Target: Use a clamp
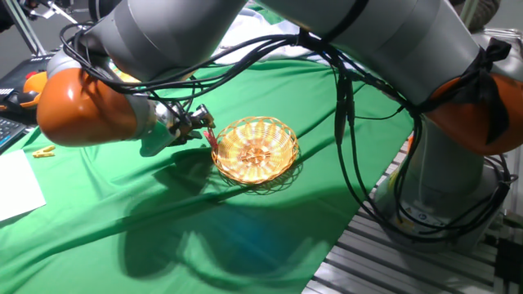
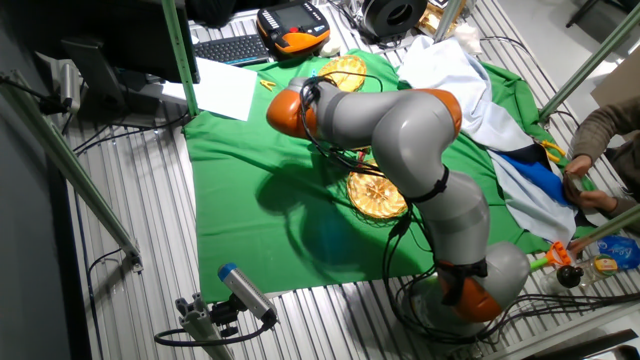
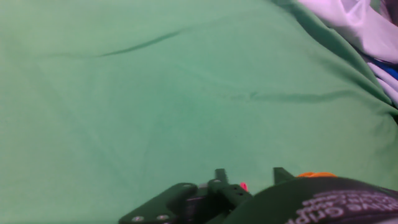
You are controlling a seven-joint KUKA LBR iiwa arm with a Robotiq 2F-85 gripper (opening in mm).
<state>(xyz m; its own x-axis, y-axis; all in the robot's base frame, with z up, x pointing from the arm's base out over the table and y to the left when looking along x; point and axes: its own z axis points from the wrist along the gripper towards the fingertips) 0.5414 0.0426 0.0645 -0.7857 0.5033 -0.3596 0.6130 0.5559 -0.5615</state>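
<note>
Hand (image 1: 204, 128) open by red clip (image 1: 212, 139) at wicker basket (image 1: 256, 149) rim; yellow clip (image 1: 42, 152) far off

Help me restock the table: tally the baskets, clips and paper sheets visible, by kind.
Wicker baskets: 2, one by the gripper at, one behind the arm
Red clamp: 1, by the fingertips
Yellow clip: 1
White paper sheet: 1
Total: 5

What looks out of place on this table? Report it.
The green cloth lies creased, with white fabric heaped over its far corner. The pincer is open by the red clamp beside the wicker basket's rim. Nothing looks spilled or broken.
</note>
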